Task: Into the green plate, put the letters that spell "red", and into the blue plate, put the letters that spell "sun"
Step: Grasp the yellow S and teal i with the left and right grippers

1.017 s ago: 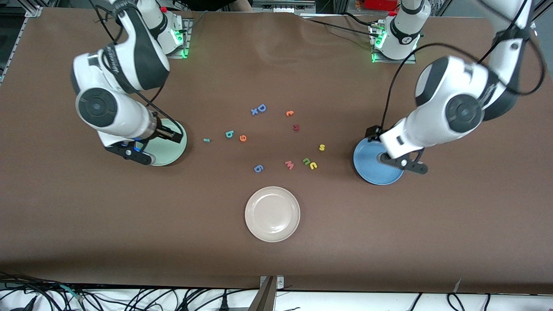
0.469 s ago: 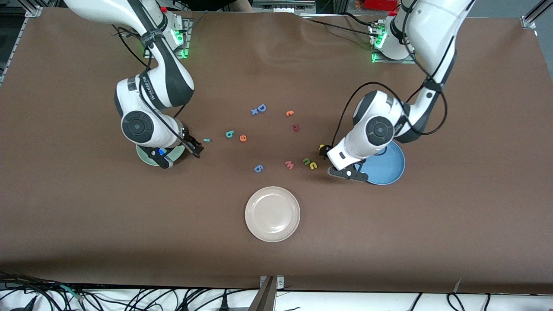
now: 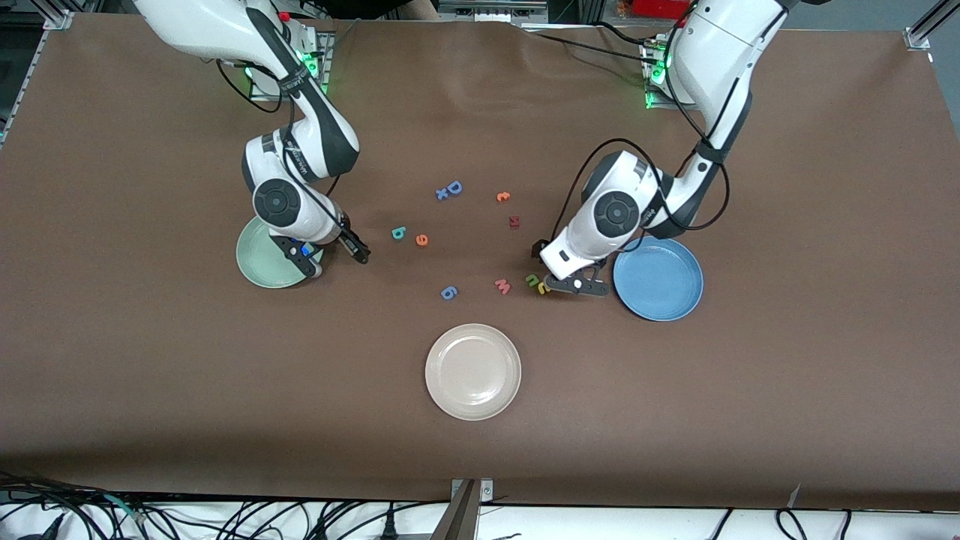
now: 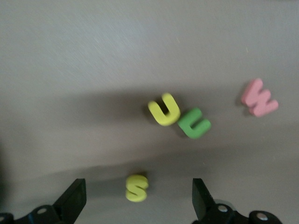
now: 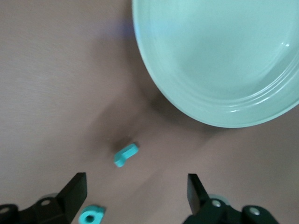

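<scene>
My right tool [image 5: 133,196] hangs open and empty over the teal "r" [image 5: 126,155] beside the green plate [image 5: 219,60], my left tool [image 4: 138,200] likewise straddling the yellow "s" [image 4: 136,187].

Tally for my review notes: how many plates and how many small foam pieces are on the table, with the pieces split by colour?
Plates: 3, green plate, blue plate, cream plate
Blue pieces: 3
Teal pieces: 2
Orange pieces: 2
Yellow pieces: 2
Green piece: 1
Pink piece: 1
Dark red piece: 1
Total: 15
</scene>
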Robot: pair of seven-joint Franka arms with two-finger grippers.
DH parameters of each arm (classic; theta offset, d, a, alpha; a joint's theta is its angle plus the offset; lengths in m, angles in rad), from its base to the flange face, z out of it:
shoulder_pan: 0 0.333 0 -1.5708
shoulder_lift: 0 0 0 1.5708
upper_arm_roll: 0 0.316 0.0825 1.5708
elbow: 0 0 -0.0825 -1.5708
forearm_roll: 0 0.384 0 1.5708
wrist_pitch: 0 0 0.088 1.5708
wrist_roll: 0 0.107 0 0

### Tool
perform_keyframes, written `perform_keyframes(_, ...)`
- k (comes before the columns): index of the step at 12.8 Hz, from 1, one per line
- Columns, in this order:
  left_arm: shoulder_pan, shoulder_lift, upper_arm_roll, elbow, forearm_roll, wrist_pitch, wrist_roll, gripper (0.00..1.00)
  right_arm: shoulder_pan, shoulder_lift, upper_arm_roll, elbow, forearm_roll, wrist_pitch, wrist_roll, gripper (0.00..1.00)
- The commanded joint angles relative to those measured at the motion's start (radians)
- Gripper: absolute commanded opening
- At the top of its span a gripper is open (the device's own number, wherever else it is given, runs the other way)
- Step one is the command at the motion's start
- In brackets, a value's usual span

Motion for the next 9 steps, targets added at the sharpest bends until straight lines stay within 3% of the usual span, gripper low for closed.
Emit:
perform_keyframes(1, -0.022, -0.034, 0.011, -0.052, 0.080, 0.008, -0.066, 1.00, 0.020, 0.012, 0.002, -0.023, 0.015, 0.064, 0.032, 0.83)
perform_keyframes(2, -0.023, -0.030, 0.009, -0.052, 0.124, 0.010, -0.103, 0.99, 0.022, 0.024, 0.002, -0.021, 0.015, 0.086, 0.038, 0.76)
perform_keyframes(4, -0.017, -0.029, 0.008, -0.052, 0.139, 0.010, -0.120, 0.94, 0.022, 0.041, 0.001, -0.015, 0.014, 0.134, 0.040, 0.71)
perform_keyframes(9, -0.010, -0.019, 0.008, -0.055, 0.123, 0.021, -0.126, 0.77, 0.022, 0.043, -0.006, -0.014, 0.006, 0.184, 0.046, 0.70)
